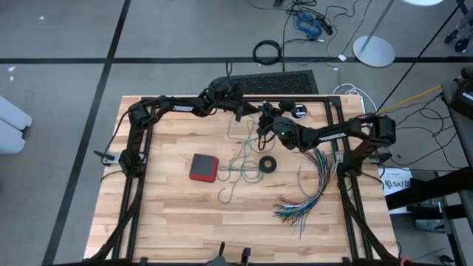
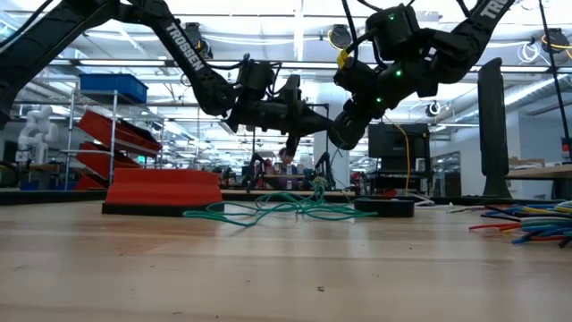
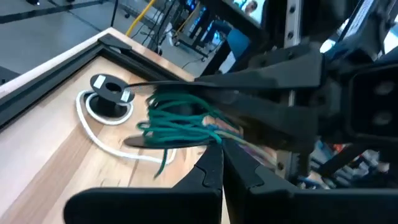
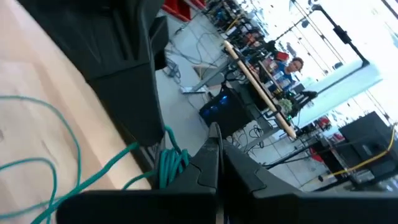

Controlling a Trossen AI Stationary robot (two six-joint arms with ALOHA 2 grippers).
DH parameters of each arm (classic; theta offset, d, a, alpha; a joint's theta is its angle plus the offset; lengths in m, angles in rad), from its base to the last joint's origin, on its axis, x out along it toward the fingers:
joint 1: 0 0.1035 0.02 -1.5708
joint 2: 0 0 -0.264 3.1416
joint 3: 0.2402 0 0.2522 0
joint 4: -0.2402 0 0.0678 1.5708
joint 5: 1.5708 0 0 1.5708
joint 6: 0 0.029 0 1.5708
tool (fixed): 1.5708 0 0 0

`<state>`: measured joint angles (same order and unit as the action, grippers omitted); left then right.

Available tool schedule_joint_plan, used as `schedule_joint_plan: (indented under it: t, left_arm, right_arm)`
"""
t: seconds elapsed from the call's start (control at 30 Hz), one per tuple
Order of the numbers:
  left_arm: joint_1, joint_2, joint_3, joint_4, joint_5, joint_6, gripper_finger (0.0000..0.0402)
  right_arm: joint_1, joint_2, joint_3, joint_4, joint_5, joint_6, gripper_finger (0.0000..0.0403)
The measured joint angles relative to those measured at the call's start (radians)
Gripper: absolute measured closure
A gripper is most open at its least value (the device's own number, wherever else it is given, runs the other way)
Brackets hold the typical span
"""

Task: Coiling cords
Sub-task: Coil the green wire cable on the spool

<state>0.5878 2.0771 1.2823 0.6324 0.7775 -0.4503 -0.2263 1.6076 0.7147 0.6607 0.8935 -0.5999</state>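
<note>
The teal cord is partly gathered into a small bunch of loops (image 3: 177,118), raised above the table's far middle. From there it drops (image 2: 314,183) to a loose tangle on the wood (image 1: 240,168). My left gripper (image 3: 221,152) is shut at this bunch. My right gripper (image 4: 217,149) is also shut, with its fingers (image 3: 186,85) reaching over the loops from the right. The white cord (image 3: 93,127) lies on the table, curled around its round black-and-white piece (image 3: 107,87). My left gripper pinches the bunch of teal loops at its side (image 3: 208,134) between its two fingertips, coming nearly level from the table's left. Several strands are gathered there. The bunch is clear of the table, and the rest of the cord hangs slack down to the tangle. My right gripper has its shut fingers beside the loops (image 4: 173,160), slanting in from the right. I cannot tell whether they touch or hold the cord.
A red box (image 1: 203,167) and a small black ring (image 1: 267,164) lie beside the teal tangle. A fan of multicoloured wires (image 1: 307,192) covers the right front of the table. A black frame rail (image 1: 340,155) borders the right side.
</note>
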Motion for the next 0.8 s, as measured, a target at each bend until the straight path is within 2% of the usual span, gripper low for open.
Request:
schedule_joint_plan:
  t: [0.17,0.47,0.8]
  left_arm:
    - [-0.014,0.000,0.000,0.056,-0.016,-0.068,0.0389]
    - [-0.066,0.000,0.003,0.083,-0.050,-0.034,0.0384]
    - [-0.072,-0.002,0.004,0.104,-0.025,-0.020,0.0383]
  right_arm:
    - [0.000,0.033,0.000,0.087,0.024,0.009,0.0403]
    - [0.000,0.042,0.000,0.188,0.005,0.020,0.0403]
    - [-0.002,0.042,0.000,0.288,0.012,0.032,0.0403]
